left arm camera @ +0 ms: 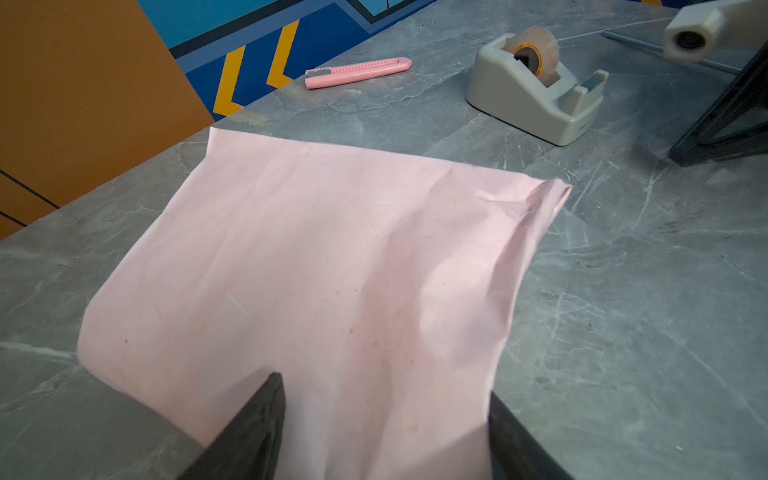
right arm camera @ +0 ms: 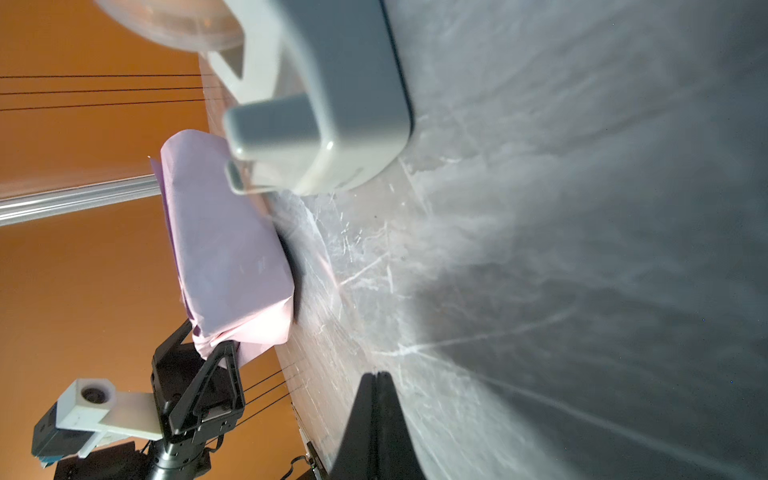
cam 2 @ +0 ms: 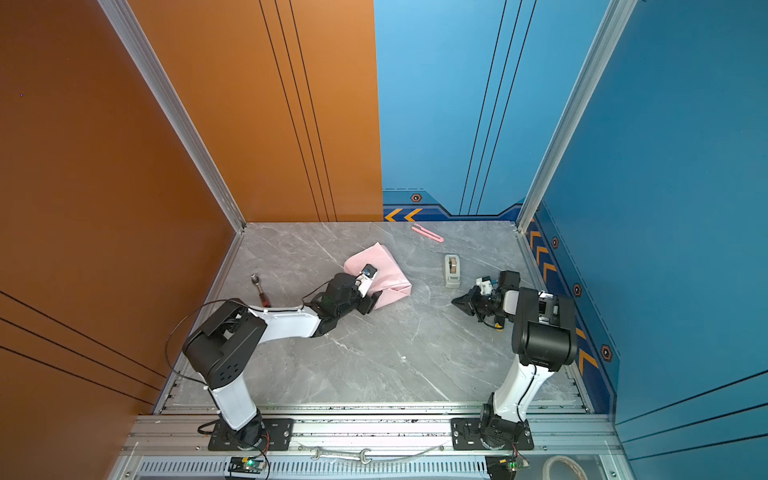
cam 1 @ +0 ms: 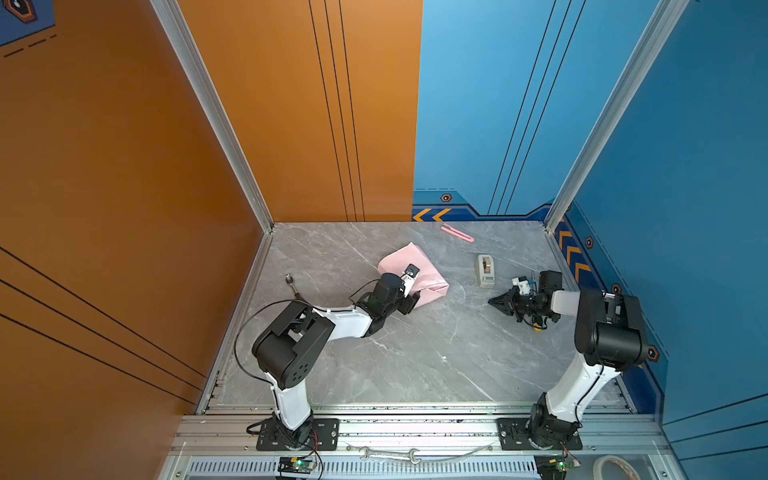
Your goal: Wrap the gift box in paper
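The left gripper [left arm camera: 382,386] was closest to the lens in its wrist view: two dark fingers [left arm camera: 257,424] standing apart, w/ the near end of the paper [left arm camera: 324,257] filling the gap btw. them. Whether the pads really pressed on that end or only framed it, I could not tell.

The paper was folded into a thick, box-shaped parcel, pink from above and lilac in the right wrist view. The gift box did not show anywhere, so prob. it sat inside. The parcel lay on the grey surface [cam 1: 415,353], approx. mid-width and in the back half in both top views. Its longer run went away from the left gripper, i.e. the gripper stood at one end of it, so the left arm was much the nearer one.

The right gripper [cam 1: 494,301] was clenched on nothing, well apart to the right, its tip pointing toward the parcel, near the tape dispenser [cam 1: 485,270]. The pink cutter [cam 1: 457,232] lay by the back wall.

My guess: the end fold needed closing next, and the tape was on the right arm's side.
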{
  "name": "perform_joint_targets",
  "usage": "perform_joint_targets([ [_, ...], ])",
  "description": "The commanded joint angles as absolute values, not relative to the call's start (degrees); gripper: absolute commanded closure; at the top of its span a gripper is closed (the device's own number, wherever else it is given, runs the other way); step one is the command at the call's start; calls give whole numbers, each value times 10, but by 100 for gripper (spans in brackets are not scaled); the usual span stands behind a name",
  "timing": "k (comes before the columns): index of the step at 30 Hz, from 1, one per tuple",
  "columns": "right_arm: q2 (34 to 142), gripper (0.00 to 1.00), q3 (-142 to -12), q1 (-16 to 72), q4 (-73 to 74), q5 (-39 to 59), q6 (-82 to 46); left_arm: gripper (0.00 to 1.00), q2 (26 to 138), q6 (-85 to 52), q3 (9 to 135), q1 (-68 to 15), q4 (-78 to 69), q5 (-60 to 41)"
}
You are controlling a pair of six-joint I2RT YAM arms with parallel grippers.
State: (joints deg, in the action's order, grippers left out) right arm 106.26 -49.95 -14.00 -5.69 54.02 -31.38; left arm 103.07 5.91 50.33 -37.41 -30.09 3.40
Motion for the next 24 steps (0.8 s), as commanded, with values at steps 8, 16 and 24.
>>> perform_joint_targets([
  [8, 1059, 100, -471, -169, -43, 499, -331, 33, 1023, 46, 484, -367, -257, 42],
  [16, 1060, 100, -467, -133, -45, 521, -332, 33, 1025, 45, 484, -367, -257, 41],
  [24, 1068, 100, -453, -126, -30, 502, -353, 33, 1027, 45, 485, -368, -257, 39],
])
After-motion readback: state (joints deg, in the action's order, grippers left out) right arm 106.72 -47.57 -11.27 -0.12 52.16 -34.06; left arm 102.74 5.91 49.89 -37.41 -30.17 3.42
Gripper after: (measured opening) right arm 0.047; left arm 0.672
